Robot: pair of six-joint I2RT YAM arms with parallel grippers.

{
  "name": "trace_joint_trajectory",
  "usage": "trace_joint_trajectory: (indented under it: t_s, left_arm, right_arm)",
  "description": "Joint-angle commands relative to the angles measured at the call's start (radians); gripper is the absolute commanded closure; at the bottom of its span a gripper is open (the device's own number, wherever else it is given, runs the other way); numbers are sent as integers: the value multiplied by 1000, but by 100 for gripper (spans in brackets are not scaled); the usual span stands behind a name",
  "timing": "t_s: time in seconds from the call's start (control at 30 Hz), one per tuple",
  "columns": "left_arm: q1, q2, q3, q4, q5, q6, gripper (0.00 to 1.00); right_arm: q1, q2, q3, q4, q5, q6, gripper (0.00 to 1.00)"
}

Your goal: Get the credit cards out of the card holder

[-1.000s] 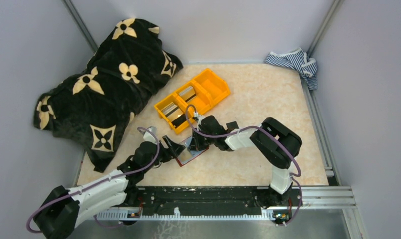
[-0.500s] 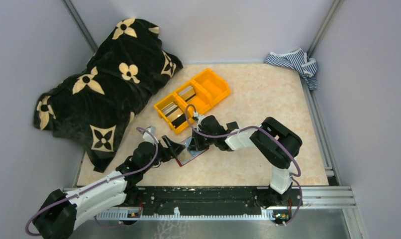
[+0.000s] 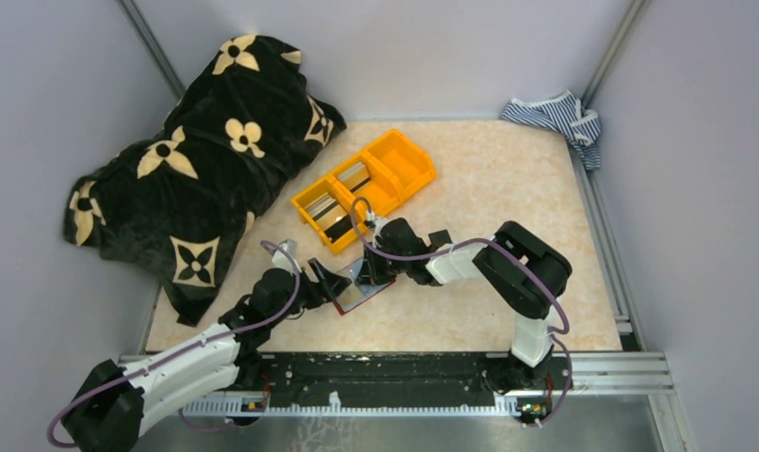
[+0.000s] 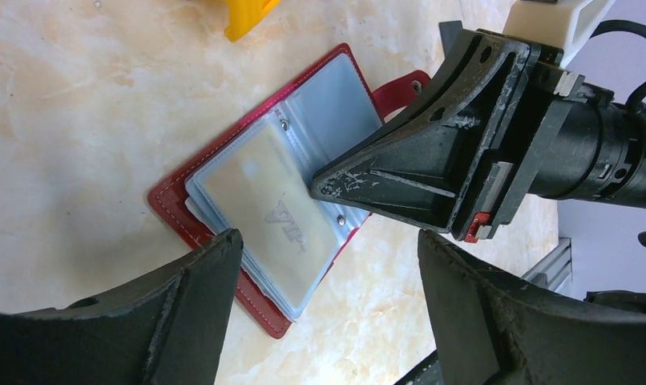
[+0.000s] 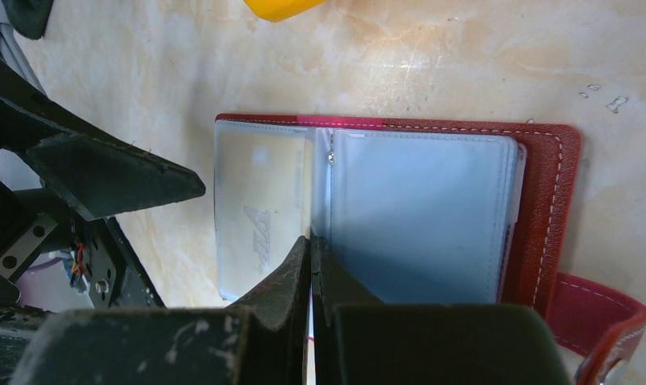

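Change: I see hardly any. Since a second ago the left arm's near links have shifted slightly outward to the left. Both sets of fingertips and the wallet sit where they did.
Left arm: it lies low and stretched forward across the table (image 3: 489, 207), wrist turned inward.
Left gripper (image 4: 328, 241): the fingers are spread wide with nothing held. One tip is at the red near edge of the card holder (image 4: 345, 84). The other stands clear to the far side of it.
Card holder: it lies open and flat on the table, just ahead of and between my left fingers. The clear blue-tinted sleeves face up and the closing tab sticks out at the far side.
Beige card (image 4: 268, 204): it is still inside the sleeve nearest my left fingertips.
Right arm: it is folded back at the elbow, forearm reaching left and down to the holder.
Right gripper (image 5: 310, 241): the fingers are pressed together with nothing pinched between them. The joined tip is down at the fold between the sleeves, opposite my left fingers. I cannot tell how hard it bears down.
In the way: the right gripper's body covers part of the far sleeve from the left wrist view.
Orange bin (image 3: 404, 160): it stands beyond both grippers, apart from the holder. Silver-grey cards (image 3: 355, 175) stand in two of its compartments.
Blanket (image 3: 197, 141): black with cream flowers, heaped far left.
Striped cloth (image 3: 559, 118): it is bunched in the far right corner.
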Motion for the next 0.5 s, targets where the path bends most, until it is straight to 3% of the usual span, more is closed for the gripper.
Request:
trace_joint_trajectory:
  t_s: [0.0, 0.47]
  left_arm:
    - [-3, 4, 18, -5, 27, -4, 14]
    - [-3, 39, 8, 3, 37, -6, 14]
  right_arm:
    - [-4, 53, -26, -65, 55, -29, 100]
    - [-4, 55, -26, -63, 55, -27, 100]
